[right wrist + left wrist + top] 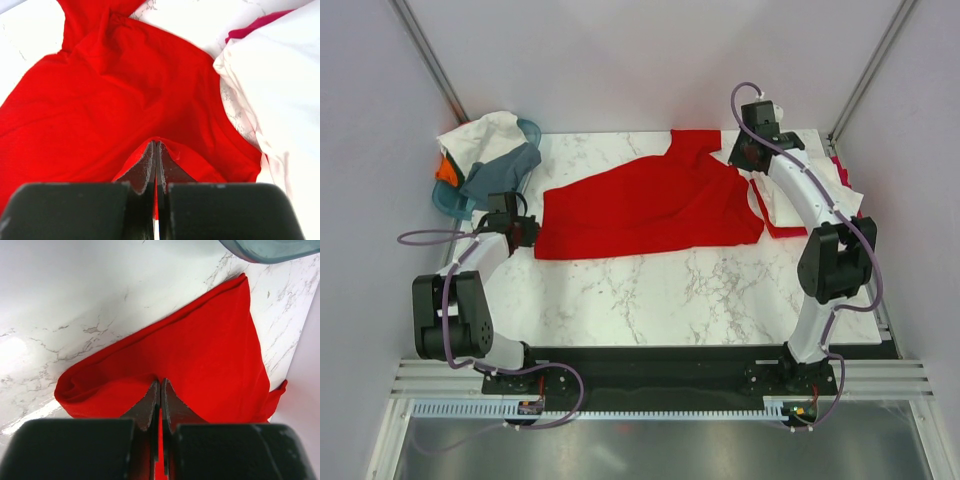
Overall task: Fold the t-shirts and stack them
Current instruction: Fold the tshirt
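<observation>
Top external: marble table [650, 295], pale walls [620, 60], one red tee [650, 210] mid-frame, left gripper [533, 234] and right gripper [740, 165] pinching it

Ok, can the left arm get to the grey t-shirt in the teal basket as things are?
Probably not yet. The left gripper is shut on the red t-shirt at its edge, so it must let go first. The grey t-shirt lies draped over the teal basket just beyond it, with nothing between.
</observation>
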`<action>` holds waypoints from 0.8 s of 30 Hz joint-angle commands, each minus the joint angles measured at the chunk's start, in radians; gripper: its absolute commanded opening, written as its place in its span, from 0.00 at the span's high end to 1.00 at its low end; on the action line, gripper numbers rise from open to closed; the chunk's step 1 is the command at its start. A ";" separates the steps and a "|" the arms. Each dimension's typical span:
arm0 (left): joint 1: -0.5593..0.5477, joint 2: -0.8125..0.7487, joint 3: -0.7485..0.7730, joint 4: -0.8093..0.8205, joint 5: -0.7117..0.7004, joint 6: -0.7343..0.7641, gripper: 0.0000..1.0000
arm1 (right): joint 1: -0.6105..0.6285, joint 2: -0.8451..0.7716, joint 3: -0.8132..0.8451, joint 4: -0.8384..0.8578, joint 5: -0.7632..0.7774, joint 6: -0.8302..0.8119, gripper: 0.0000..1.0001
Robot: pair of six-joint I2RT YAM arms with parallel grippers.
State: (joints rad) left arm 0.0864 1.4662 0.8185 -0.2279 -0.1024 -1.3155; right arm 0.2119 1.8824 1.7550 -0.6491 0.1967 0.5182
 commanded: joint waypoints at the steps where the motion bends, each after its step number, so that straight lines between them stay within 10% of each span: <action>1: 0.001 -0.010 0.025 0.047 -0.031 -0.060 0.98 | -0.020 0.017 0.075 0.008 -0.008 -0.004 1.00; 24: 0.021 -0.007 -0.007 0.121 -0.005 -0.094 0.98 | -0.055 0.093 0.178 -0.020 -0.043 0.011 1.00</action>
State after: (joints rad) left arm 0.0998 1.4570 0.8112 -0.1425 -0.0998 -1.3674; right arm 0.1616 1.9724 1.8866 -0.6735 0.1574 0.5236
